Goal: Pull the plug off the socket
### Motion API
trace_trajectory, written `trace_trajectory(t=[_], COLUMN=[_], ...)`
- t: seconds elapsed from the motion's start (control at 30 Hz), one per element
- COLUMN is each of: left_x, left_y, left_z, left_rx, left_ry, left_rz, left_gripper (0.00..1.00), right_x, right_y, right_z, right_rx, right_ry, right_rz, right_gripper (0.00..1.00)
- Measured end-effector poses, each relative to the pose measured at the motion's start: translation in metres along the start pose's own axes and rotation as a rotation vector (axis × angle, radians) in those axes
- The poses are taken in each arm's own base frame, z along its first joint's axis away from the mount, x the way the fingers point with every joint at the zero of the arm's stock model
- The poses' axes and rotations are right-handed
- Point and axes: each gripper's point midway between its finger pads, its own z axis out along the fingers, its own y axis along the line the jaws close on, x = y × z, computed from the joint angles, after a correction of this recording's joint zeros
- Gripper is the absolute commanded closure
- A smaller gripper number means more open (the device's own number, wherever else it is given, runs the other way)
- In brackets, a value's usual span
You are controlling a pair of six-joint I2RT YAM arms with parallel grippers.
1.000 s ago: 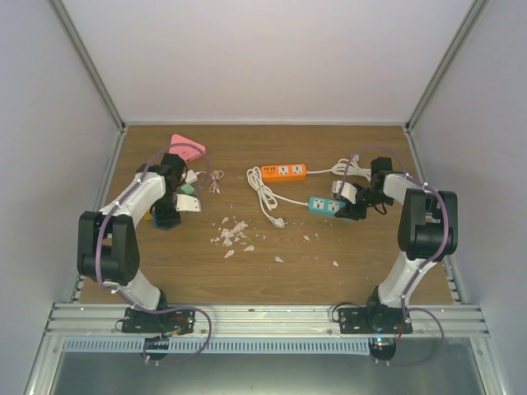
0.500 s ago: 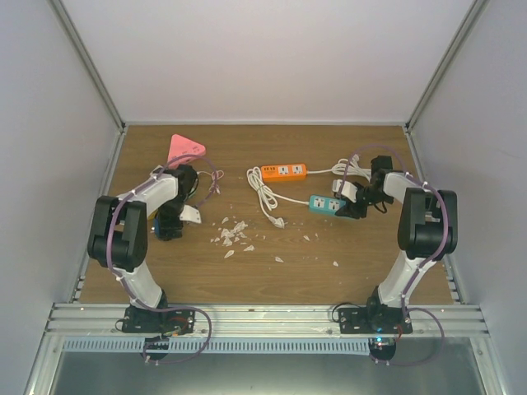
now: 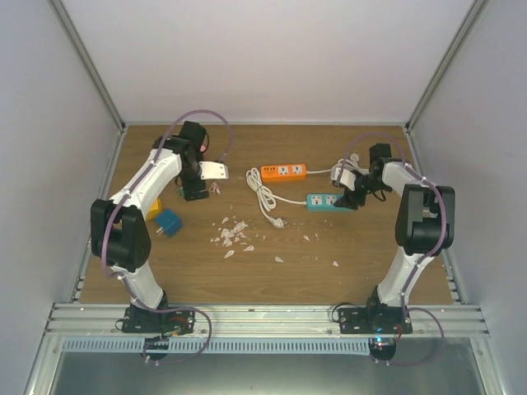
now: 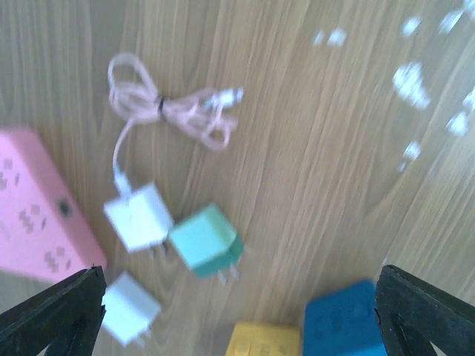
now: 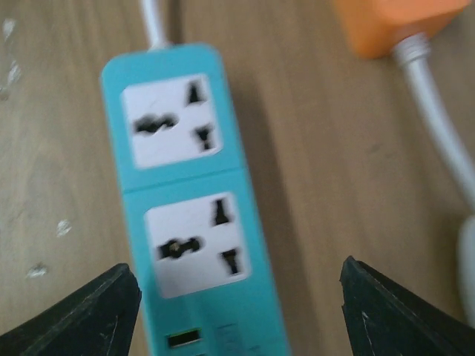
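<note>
A: Checking from the table [image 3: 370,247] down. Looks like a real risk of grabbing at nothing.
B: Meaning?
A: Hovering over the teal strip [image 5: 185,208] with the right gripper [image 5: 239,293], jaws spread wide, gripping nothing. Showing two sockets in that view, both bare. Would only clamp the strip's body if closed now, shoving it toward the orange strip [image 5: 393,22] nearby.
B: And the left?
A: Same on the left gripper [image 4: 237,300]: released, fingers far apart, nothing between. Hanging above the pink strip [image 4: 33,215] and its clutter.
B: Located the plug?
A: Can't pin one seated in any socket. Lying loose near the pink strip: white plug [image 4: 137,216], green plug [image 4: 205,239] just beside it, prongs bare. Probably out already; too blurred to swear.
B: Failure modes, then?
A: Picking the wrong block, with the blue cube [image 4: 345,326] and yellow cube [image 4: 267,341] crowding the same patch. Snagging the pink cable [image 4: 178,111] running to the white plug and towing it along. Scattering the white scraps [image 4: 412,78], least worry.
</note>
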Motion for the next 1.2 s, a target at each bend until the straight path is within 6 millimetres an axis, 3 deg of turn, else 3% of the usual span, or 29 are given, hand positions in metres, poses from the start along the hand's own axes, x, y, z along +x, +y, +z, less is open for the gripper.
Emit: trace_trajectory(t=[0.2, 0.33, 0.53, 0.73, 0.87, 1.2], left_x=[-0.057, -0.085, -0.13, -0.174, -0.185, -0.183], left_y=[-0.012, -0.007, 0.002, 0.005, 0.001, 0.0], left_z=[0.014, 0.019, 0.02, 0.043, 0.059, 0.075], left_rx=[0.06, 0.07, 0.059, 0.079, 0.105, 0.113], left_ry=[-0.158, -0.255, -0.378, -0.441, -0.448, -0.421], left_rz=[0.033, 0.023, 0.024, 0.029, 0.016, -0.002], left_gripper=[0.01, 0.01, 0.01, 0.01, 0.01, 0.05], right_x=[-0.034, -0.041, -0.014, 0.016, 0.029, 0.068], right_y=[-0.046, -0.078, -0.108, -0.119, -0.122, -0.128], right_z=[-0.022, -0.023, 0.003, 0.025, 0.019, -0.004], right_rx=[0.075, 0.128, 0.146, 0.146, 0.163, 0.205], right_ry=[-0.061, -0.055, 0.032, 0.111, 0.135, 0.141], right_rz=[-0.009, -0.006, 0.066, 0.126, 0.156, 0.24], right_gripper=[0.21, 0.21, 0.24, 0.31, 0.32, 0.28])
